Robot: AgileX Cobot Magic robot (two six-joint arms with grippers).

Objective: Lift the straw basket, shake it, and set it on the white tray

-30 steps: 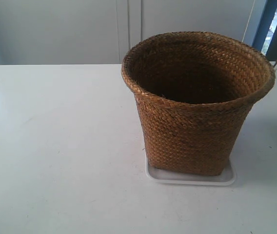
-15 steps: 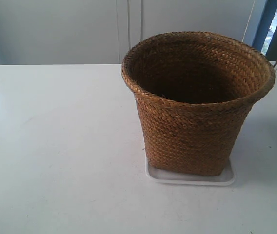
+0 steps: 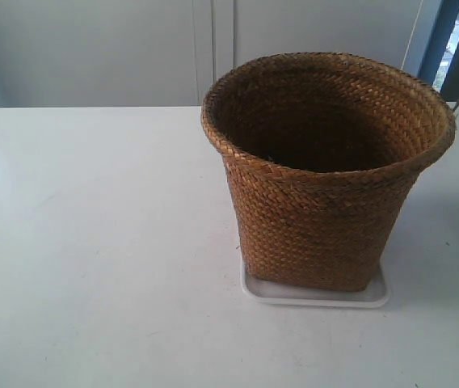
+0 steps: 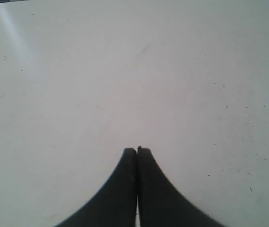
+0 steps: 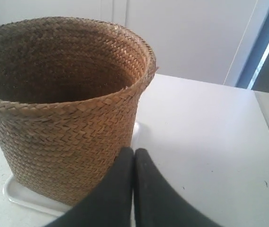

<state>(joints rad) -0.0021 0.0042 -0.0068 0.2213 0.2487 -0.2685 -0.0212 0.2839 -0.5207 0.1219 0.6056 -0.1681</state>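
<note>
The straw basket (image 3: pixel 318 210) stands upright on the white tray (image 3: pixel 379 296) toward the right of the exterior view; only the tray's rim shows around its base. No arm appears in that view. In the right wrist view the straw basket (image 5: pixel 63 123) and a corner of the white tray (image 5: pixel 18 196) lie just beyond my right gripper (image 5: pixel 134 151), which is shut, holds nothing and is apart from the basket. My left gripper (image 4: pixel 137 150) is shut, holds nothing and hangs over bare white table; neither basket nor tray shows in its view.
The white table (image 3: pixel 92 242) stretches wide to the left of the basket in the exterior view. A pale wall (image 3: pixel 132 48) rises behind the table's far edge, with a dark opening (image 3: pixel 456 48) at the far right.
</note>
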